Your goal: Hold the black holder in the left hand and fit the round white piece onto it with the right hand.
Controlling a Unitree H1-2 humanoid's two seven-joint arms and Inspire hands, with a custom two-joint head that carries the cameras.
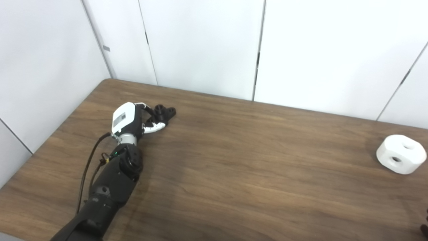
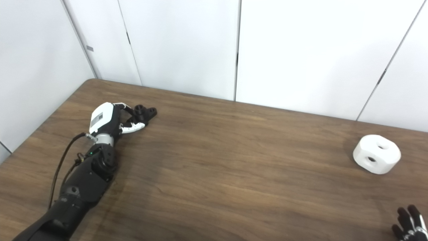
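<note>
The black holder (image 1: 164, 112) lies on the wooden table (image 1: 234, 167) at the far left. My left hand (image 1: 133, 120) is at it, with the fingers (image 1: 145, 106) and the thumb (image 1: 154, 127) closing around its near end. The round white piece (image 1: 401, 154), with two holes in it, sits alone at the far right of the table; it also shows in the right eye view (image 2: 377, 154). Only the fingertips of my right hand (image 2: 409, 222) show at the bottom right corner, spread apart and empty, well short of the white piece.
White wall panels (image 1: 200, 43) stand close behind the table's far edge. The table's left edge (image 1: 50, 134) runs near my left arm. A black cable (image 1: 87, 167) hangs along my left forearm.
</note>
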